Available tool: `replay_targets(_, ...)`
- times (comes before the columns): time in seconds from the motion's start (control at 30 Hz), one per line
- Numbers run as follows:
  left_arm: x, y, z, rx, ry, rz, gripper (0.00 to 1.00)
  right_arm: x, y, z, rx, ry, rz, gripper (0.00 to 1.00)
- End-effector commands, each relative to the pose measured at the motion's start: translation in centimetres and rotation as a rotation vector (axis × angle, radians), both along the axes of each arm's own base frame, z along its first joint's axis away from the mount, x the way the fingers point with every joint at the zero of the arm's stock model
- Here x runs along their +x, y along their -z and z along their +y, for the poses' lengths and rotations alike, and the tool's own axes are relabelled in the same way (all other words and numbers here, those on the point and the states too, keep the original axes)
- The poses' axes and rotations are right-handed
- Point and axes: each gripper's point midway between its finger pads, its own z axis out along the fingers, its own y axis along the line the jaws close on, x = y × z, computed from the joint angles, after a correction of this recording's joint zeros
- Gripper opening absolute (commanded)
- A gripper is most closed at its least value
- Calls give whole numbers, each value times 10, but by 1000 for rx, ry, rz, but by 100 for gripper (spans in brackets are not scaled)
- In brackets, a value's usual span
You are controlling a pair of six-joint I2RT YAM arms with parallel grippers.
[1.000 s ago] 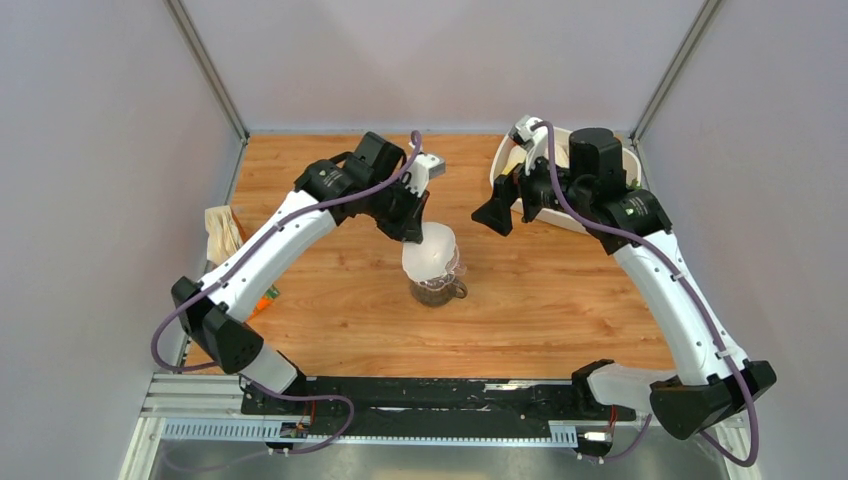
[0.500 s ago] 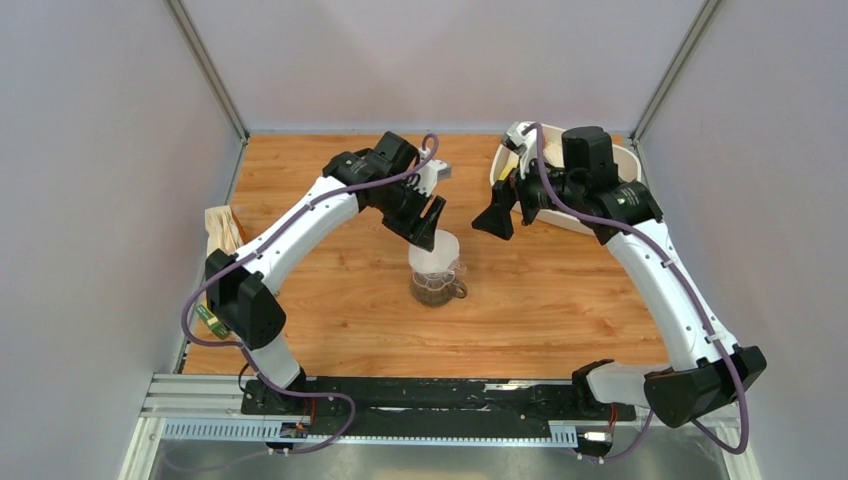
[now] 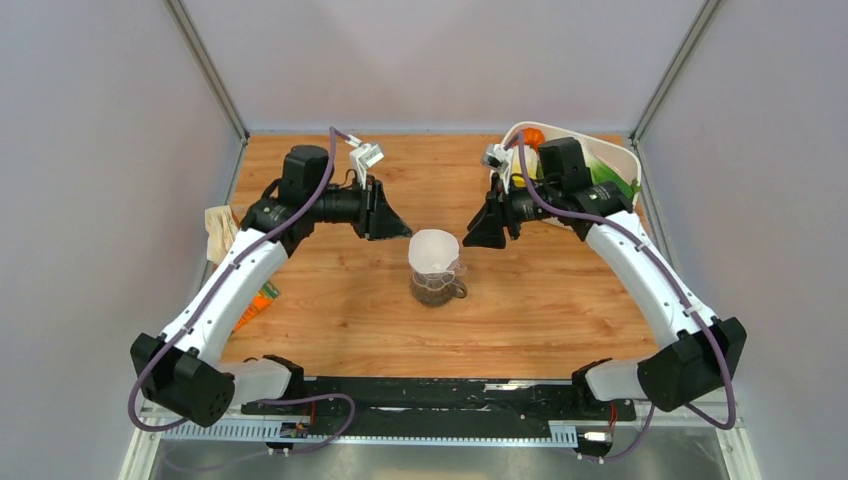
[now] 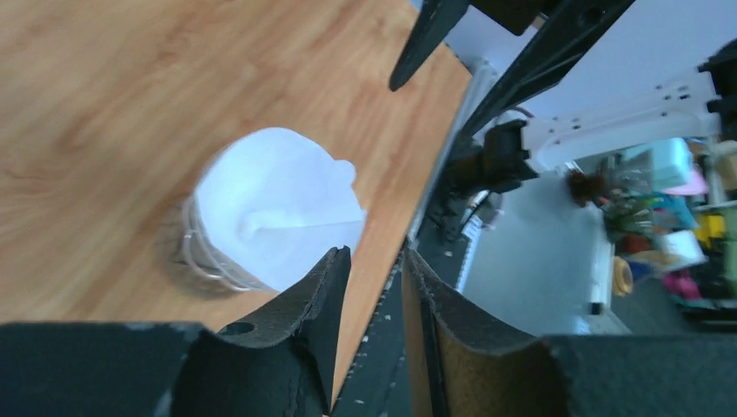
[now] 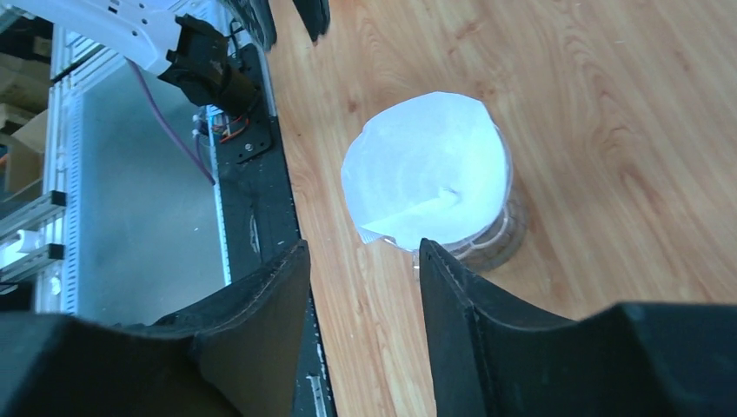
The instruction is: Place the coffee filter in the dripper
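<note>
Left fingers stood a narrow gap apart with nothing between them. The right fingers stood somewhat wider, also empty. From my seat I saw them one on each side of the coffee filter, pointed toward it and touching nothing.

The filter sat opened out inside the dripper. Its white edge rose a little above the clear rim, and a folded seam ran down the inside. I judged the placing as good as done, though I could not tell whether the paper lay flat against the ribbed wall all round.

I took the paper to be very light, soft and quick to crease. If it needed seating, I would pinch only the free upper edge, gently, or press it down from inside with closed tips. The dripper rested on a small jug of smoky, see-through glass. The stack looked top-heavy to me, so I would avoid any sideways push.

Around it lay the bare wooden table. An orange packet lay at the left edge. A white tub with things in it sat at the far right, behind the right arm.
</note>
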Motion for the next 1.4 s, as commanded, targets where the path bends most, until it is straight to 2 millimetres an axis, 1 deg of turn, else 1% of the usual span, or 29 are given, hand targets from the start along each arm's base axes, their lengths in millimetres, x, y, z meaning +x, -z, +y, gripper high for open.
replay_targets(0.0, -13, 5, -22, -191, 101, 140, 34, -7, -3, 25, 89, -95, 11, 50)
replay_targets(0.03, -12, 13, -23, -196, 97, 155, 32, -7, 1, 28, 91, -99, 21, 49)
replay_targets(0.1, -12, 23, -24, -200, 91, 193, 27, -6, 9, 32, 94, -104, 45, 47)
replay_targets(0.23, -10, 38, -26, -201, 78, 244, 24, -4, 30, 38, 84, -111, 104, 43)
replay_targets(0.33, -7, 49, -26, -191, 60, 271, 23, -3, 46, 39, 67, -105, 162, 40)
replay_targets(0.53, 0, 68, -26, -149, 27, 303, 21, -1, 67, 41, 32, -84, 217, 37)
replay_targets(0.7, 1, 84, -23, -109, 5, 327, 20, 1, 75, 40, 15, -73, 220, 37)
replay_targets(1.0, -3, 102, -27, -33, 13, 330, 18, 6, 81, 39, -23, -51, 198, 35)
replay_targets(1.13, -3, 105, -28, -15, 18, 327, 17, 7, 85, 40, -51, -52, 177, 32)
replay_targets(1.23, -1, 106, -28, -8, 18, 324, 16, 6, 88, 42, -83, -57, 149, 28)
replay_targets(1.37, -2, 99, -28, -5, 30, 305, 18, 8, 84, 47, -117, -65, 91, 27)
